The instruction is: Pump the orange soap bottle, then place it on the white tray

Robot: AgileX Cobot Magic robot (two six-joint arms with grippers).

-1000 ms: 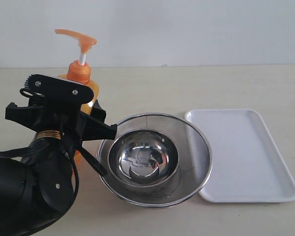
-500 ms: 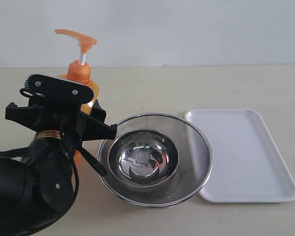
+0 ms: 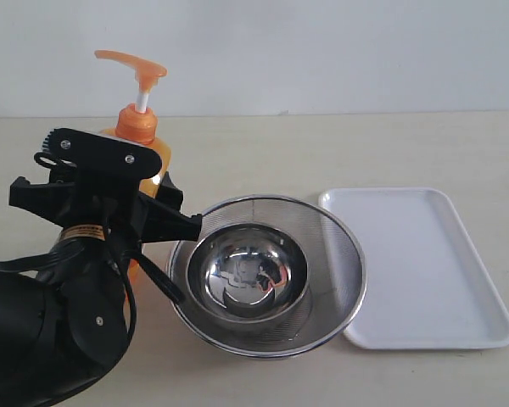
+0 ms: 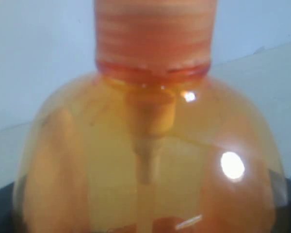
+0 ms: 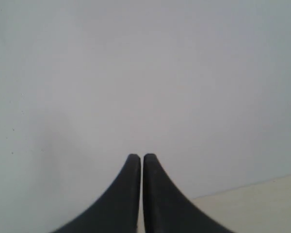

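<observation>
The orange soap bottle (image 3: 155, 155) stands upright at the left of the table, its pump head (image 3: 134, 62) raised on a white stem. My left gripper (image 3: 140, 191) reaches round the bottle's body from the near side and is shut on it. In the left wrist view the bottle (image 4: 145, 160) fills the frame, with dark fingers (image 4: 1, 213) at its edges. The white tray (image 3: 420, 263) lies flat at the right and holds nothing. My right gripper (image 5: 142, 160) is shut on nothing, faces a pale wall, and is outside the exterior view.
A round steel mesh strainer (image 3: 339, 254) with a steel bowl (image 3: 250, 271) inside it sits between the bottle and the tray, touching the tray's left rim. The left arm's black body (image 3: 42, 331) fills the lower left corner.
</observation>
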